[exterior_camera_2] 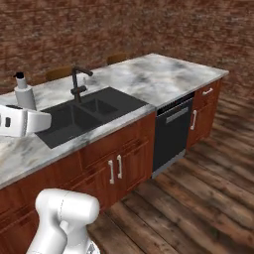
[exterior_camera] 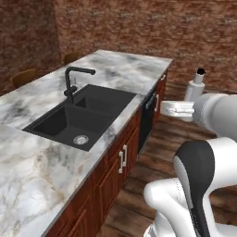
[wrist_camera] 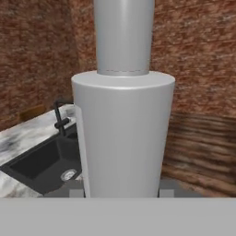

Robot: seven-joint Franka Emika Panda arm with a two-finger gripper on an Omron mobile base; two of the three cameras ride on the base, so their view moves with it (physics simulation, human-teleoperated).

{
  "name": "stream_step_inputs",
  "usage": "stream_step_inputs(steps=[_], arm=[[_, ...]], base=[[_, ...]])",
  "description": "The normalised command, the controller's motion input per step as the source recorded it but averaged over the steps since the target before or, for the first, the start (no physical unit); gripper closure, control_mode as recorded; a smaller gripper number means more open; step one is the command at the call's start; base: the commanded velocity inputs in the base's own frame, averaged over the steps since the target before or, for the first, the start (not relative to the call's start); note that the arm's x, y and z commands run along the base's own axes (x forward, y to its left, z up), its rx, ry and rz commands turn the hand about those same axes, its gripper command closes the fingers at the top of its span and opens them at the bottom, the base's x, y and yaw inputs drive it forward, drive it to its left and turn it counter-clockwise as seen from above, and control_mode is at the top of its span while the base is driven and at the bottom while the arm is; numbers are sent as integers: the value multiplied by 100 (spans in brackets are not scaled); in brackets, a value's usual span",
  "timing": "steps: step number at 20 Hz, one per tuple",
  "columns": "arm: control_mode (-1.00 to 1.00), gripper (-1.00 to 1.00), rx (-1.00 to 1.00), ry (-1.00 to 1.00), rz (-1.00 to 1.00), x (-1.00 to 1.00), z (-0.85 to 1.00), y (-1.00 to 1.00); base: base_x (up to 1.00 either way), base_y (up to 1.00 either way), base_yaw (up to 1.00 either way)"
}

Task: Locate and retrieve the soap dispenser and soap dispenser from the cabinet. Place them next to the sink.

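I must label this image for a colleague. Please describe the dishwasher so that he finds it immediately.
Start at the marble counter with the black sink. Under the counter, right of the sink, sits the dishwasher. It is the one black panel among reddish-brown cabinet doors.

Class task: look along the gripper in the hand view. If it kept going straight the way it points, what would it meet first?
The gripper is already shut on the pale grey soap dispenser, which blocks its line. Beyond the bottle lies probably the brick wall, with the black sink lower left; depth is unclear.

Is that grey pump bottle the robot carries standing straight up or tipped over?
Upright. The grey soap dispenser sits in the end effector with its black top pointing straight up.
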Motion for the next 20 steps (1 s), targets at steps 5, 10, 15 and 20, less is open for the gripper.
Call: stream_step_inputs(steps=[5, 10, 15, 20], arm=[[100, 100, 0, 0, 0, 0, 0, 0], [100, 100, 0, 0, 0, 0, 0, 0], [100, 100, 0, 0, 0, 0, 0, 0], [100, 100, 0, 0, 0, 0, 0, 0]], base=[[15, -14, 48], [12, -9, 49], [15, -11, 49], [21, -20, 45]])
